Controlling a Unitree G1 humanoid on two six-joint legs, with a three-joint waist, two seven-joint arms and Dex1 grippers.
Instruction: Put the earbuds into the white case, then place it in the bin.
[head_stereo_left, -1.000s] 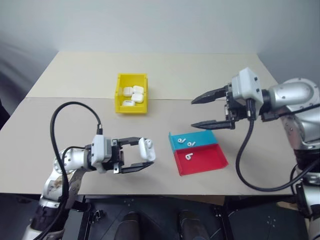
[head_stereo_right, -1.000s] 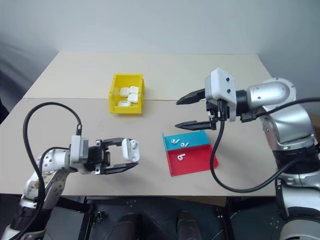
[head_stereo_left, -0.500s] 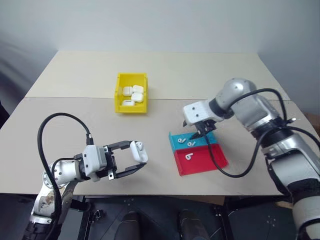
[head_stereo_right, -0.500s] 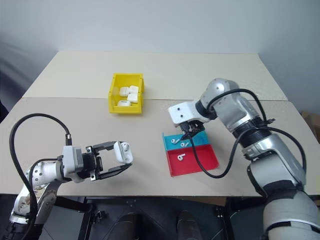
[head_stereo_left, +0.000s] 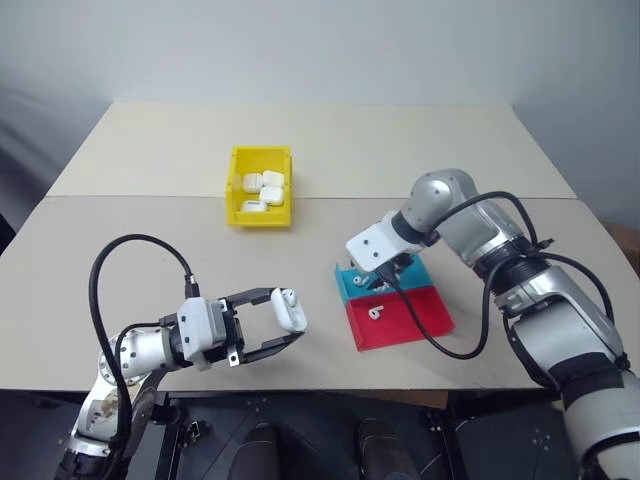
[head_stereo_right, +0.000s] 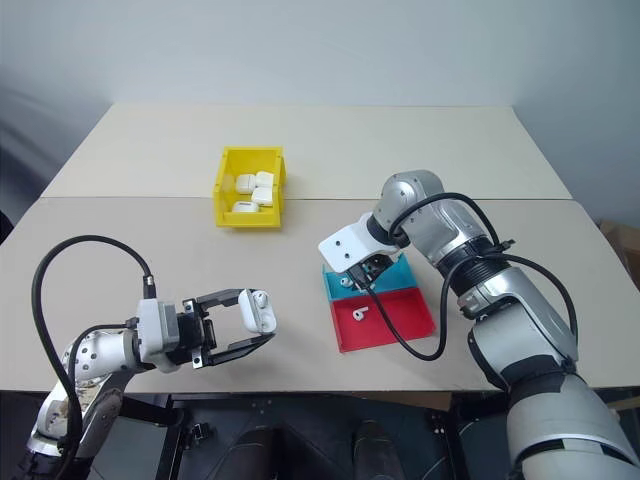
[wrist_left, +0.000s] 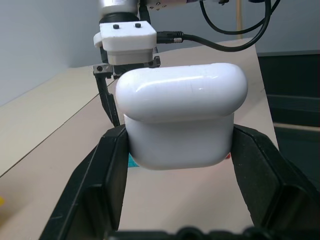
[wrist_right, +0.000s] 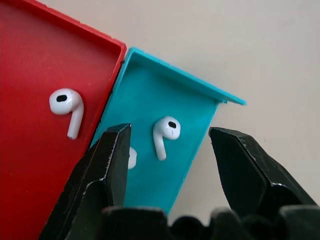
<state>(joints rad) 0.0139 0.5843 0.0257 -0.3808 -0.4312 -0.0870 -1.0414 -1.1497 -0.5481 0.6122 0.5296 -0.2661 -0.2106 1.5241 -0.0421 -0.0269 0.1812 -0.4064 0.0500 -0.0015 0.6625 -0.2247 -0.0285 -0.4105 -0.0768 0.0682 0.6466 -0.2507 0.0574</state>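
One earbud (wrist_right: 165, 134) lies in the blue tray (wrist_right: 185, 165), right between the spread fingers of the right gripper (wrist_right: 167, 150), which hangs over it holding nothing. Another earbud (wrist_right: 68, 107) sits in the adjoining red tray (wrist_right: 30, 80). The left gripper (wrist_left: 180, 150) clamps the white case (wrist_left: 182, 115) above the table (head_stereo_left: 400, 150).

A blue tray (wrist_right: 145, 165) touches a red tray (wrist_right: 30, 165) on the table (head_stereo_left: 400, 140).

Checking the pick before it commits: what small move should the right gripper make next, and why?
Probably ease straight down and close. The right gripper hangs open over the blue tray, an earbud between its fingers but untouched, while the left gripper holds the white case ready.
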